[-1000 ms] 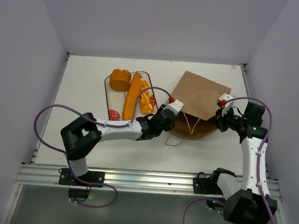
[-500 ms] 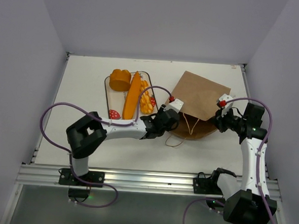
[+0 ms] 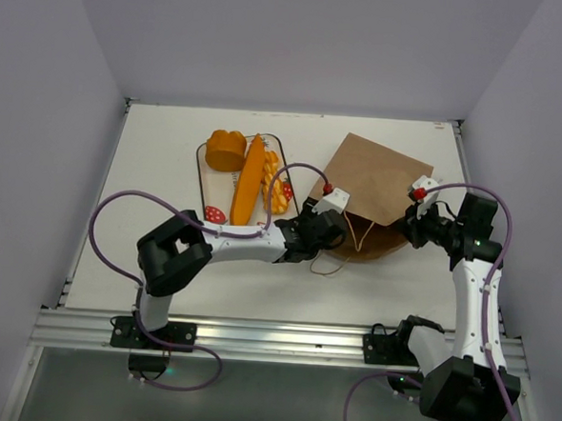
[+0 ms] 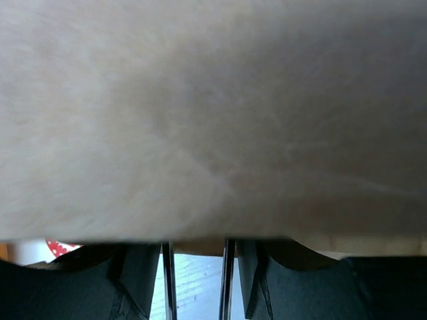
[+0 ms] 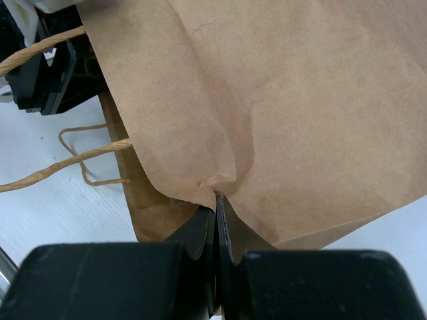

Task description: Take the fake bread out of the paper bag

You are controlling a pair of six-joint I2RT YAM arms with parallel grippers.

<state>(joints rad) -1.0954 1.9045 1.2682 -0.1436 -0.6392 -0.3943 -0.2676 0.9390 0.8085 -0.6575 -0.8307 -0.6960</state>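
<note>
The brown paper bag (image 3: 378,183) lies on its side right of centre, its mouth facing the near edge. My right gripper (image 3: 407,225) is shut on the bag's upper mouth edge (image 5: 217,195) and holds it lifted. My left gripper (image 3: 334,235) reaches under that lifted edge into the mouth. Brown paper (image 4: 213,120) fills the left wrist view; the fingers (image 4: 163,280) stand apart with white table between them, tips hidden by paper. Three fake breads lie on the strawberry tray: a round bun (image 3: 225,150), a baguette (image 3: 250,178) and a braided loaf (image 3: 277,187). No bread shows inside the bag.
The white strawberry tray (image 3: 208,198) sits left of the bag, close to my left arm. The bag's twisted paper handles (image 3: 329,267) trail on the table in front of the mouth and show in the right wrist view (image 5: 67,167). Walls enclose the table on three sides.
My left gripper has barely moved and is still under the bag's lifted edge. The right gripper has kept its hold in the same place.
</note>
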